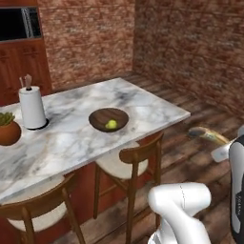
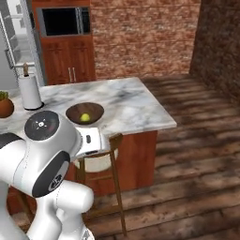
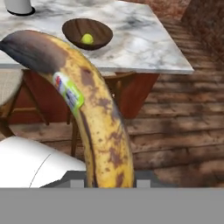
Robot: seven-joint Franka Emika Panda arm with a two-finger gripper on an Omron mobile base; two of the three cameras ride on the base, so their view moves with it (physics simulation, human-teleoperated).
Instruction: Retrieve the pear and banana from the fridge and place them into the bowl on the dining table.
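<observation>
A long white-grey veined marble dining table [image 1: 143, 112] stands on plank flooring, between red brick walls. Near its right end, a shallow dark brown wooden bowl [image 1: 97, 119] holds the small yellow-green pear [image 1: 111, 124]. My jaws are clamped on the curved, brown-spotted yellow banana [image 3: 94, 118], off the table's corner; its long axis points toward the table.

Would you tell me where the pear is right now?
The pear lies inside the bowl on the dining table, right of the paper towel roll.
</observation>
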